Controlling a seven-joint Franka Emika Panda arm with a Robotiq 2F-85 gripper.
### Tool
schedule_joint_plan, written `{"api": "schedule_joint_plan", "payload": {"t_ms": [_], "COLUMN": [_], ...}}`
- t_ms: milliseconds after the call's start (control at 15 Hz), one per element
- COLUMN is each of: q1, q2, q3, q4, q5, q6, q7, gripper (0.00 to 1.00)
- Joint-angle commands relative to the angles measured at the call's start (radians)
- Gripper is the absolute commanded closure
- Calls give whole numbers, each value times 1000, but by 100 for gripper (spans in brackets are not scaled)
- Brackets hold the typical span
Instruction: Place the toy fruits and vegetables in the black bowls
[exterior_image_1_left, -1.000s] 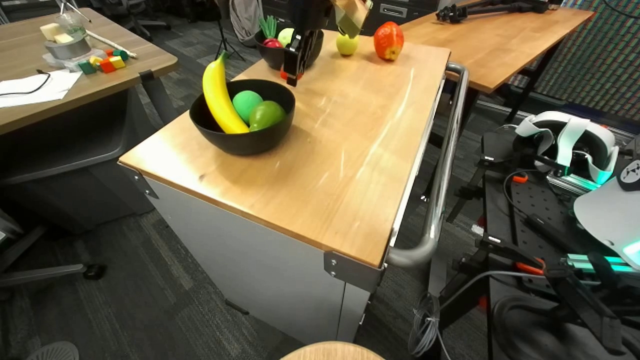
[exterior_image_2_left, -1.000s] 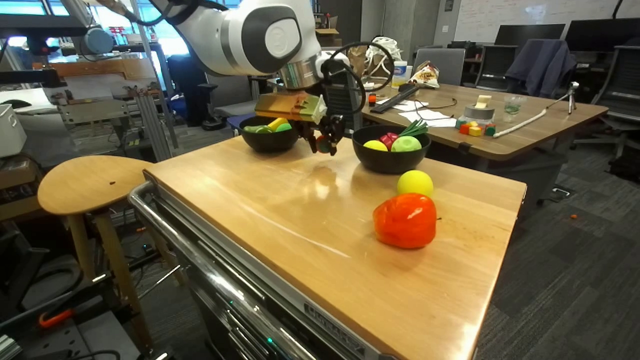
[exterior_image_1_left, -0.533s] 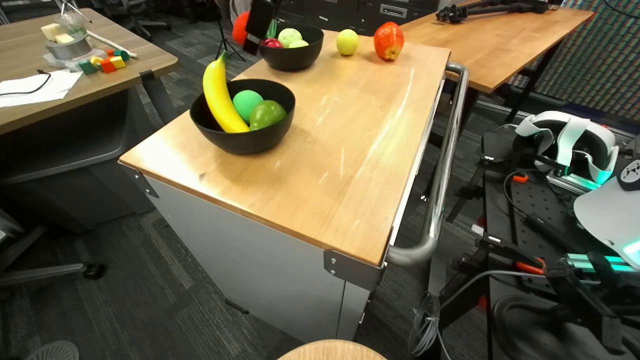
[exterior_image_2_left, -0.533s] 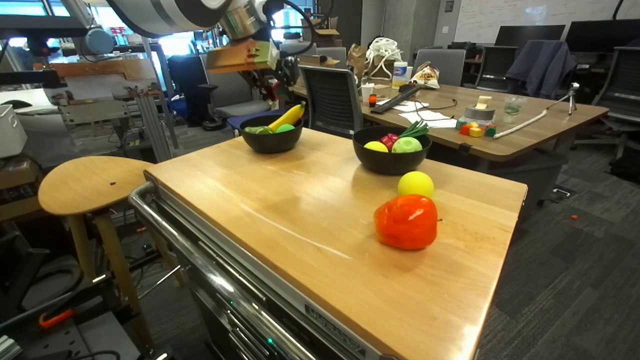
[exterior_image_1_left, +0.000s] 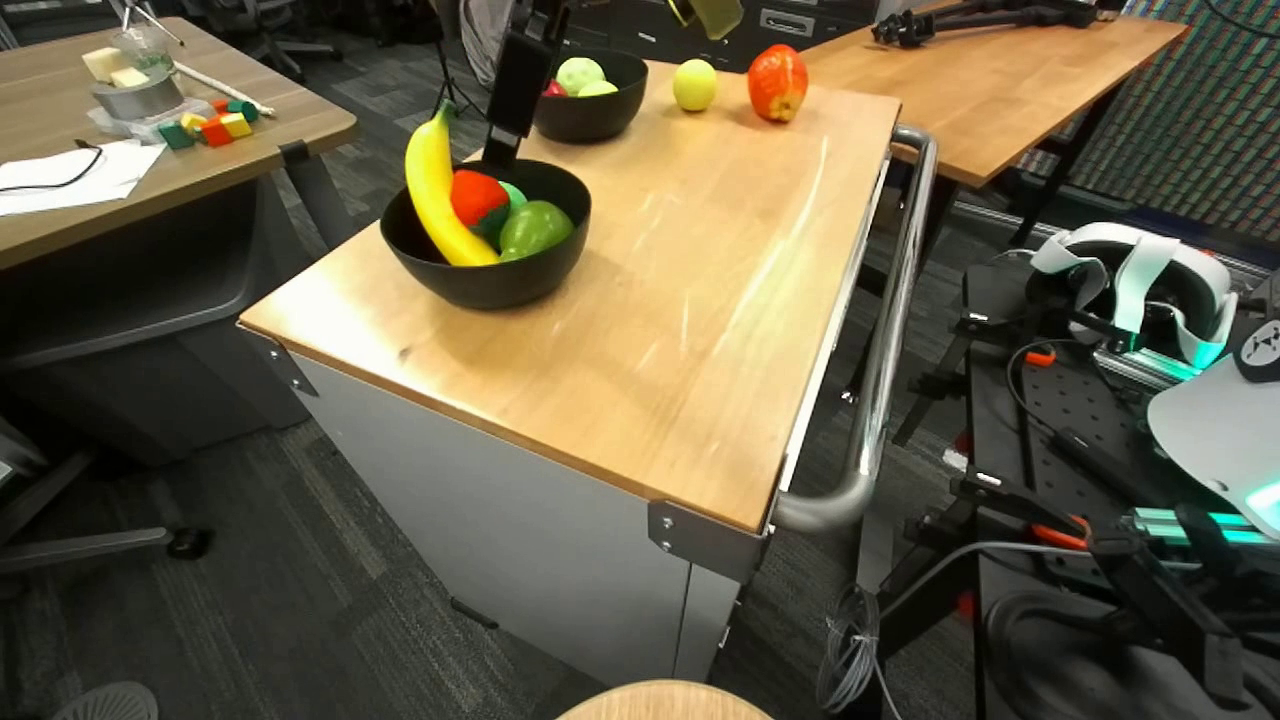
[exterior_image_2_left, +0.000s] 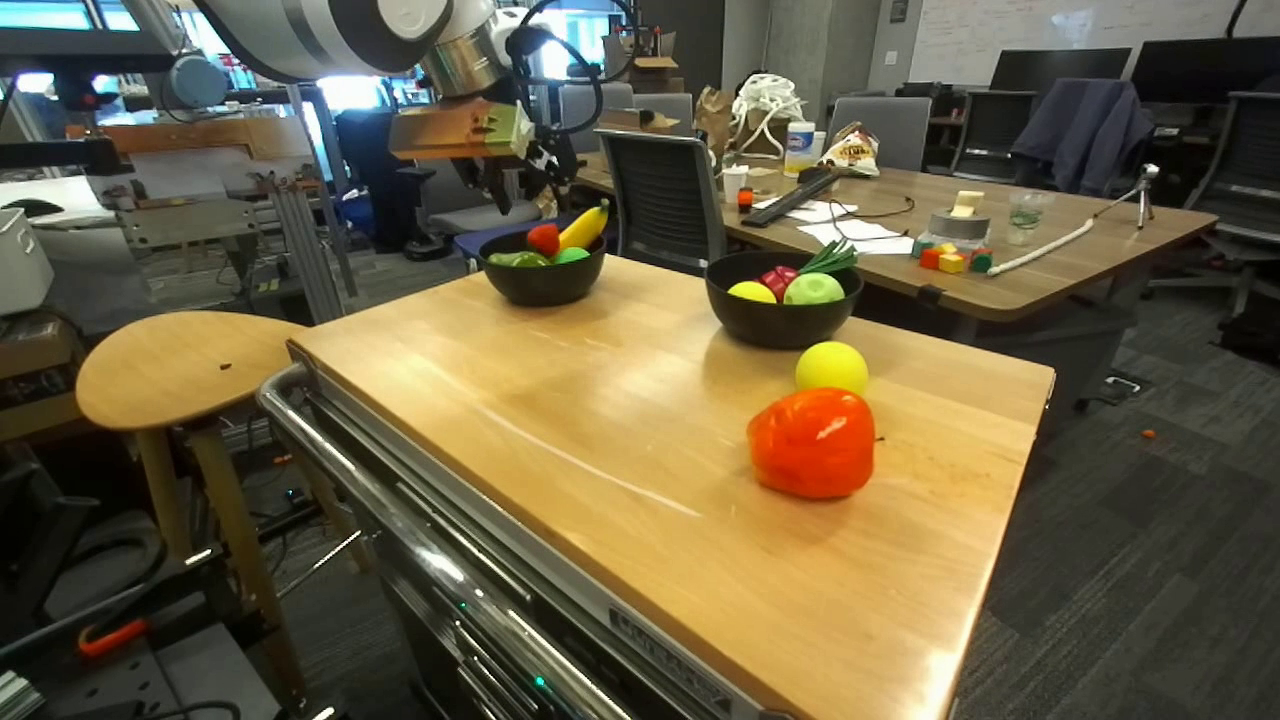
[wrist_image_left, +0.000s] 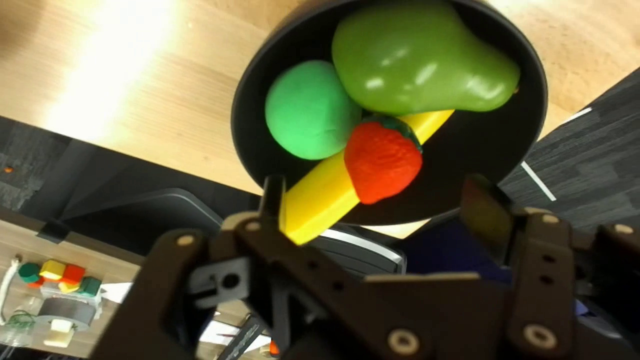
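A red toy strawberry (exterior_image_1_left: 478, 198) lies in a black bowl (exterior_image_1_left: 490, 290) with a yellow banana (exterior_image_1_left: 432, 190), a green ball (wrist_image_left: 312, 110) and a green pear-shaped fruit (exterior_image_1_left: 536, 230). In the wrist view the strawberry (wrist_image_left: 382, 162) rests across the banana (wrist_image_left: 325, 195). My gripper (wrist_image_left: 375, 192) is open and empty above this bowl, its fingers wide apart. It also shows in an exterior view (exterior_image_2_left: 525, 185). Another black bowl (exterior_image_2_left: 785, 325) holds a radish (exterior_image_2_left: 778, 280), a green fruit (exterior_image_2_left: 813, 289) and a yellow one (exterior_image_2_left: 752, 292). A yellow ball (exterior_image_2_left: 832, 367) and a large red-orange fruit (exterior_image_2_left: 812, 443) lie on the tabletop.
The wooden cart top (exterior_image_2_left: 560, 420) has a metal handle (exterior_image_1_left: 890, 330) along one side. A round stool (exterior_image_2_left: 185, 365) stands beside it. A desk (exterior_image_2_left: 1080, 240) with blocks, tape and papers is behind, with a chair (exterior_image_2_left: 665, 190) near the bowls.
The arm carried the strawberry from over the cart to above the bowl with the banana. The gripper has opened and the strawberry now lies in that bowl.
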Motion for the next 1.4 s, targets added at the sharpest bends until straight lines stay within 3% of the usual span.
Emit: {"api": "schedule_joint_plan", "payload": {"t_ms": [0, 333, 600, 733, 867, 1000, 1067, 1333], "q1": [-2, -51, -146, -190, -191, -213, -200, -173], "q2": [-45, -147, -88, -17, -63, -18, -23, -45], "q3": [-18, -123, -238, -284, -282, -296, -291, -318], "q4": [12, 7, 90, 127, 77, 94, 76, 67], "q5": [19, -109, -24, 23, -10, -8, -51, -304], "q6": [-92, -223, -337, -300, -303, -287, -266, -376], "q7": [-23, 15, -29, 4, -7, -5, 9, 195], "gripper": [0, 0, 0, 0, 0, 0, 0, 0]}}
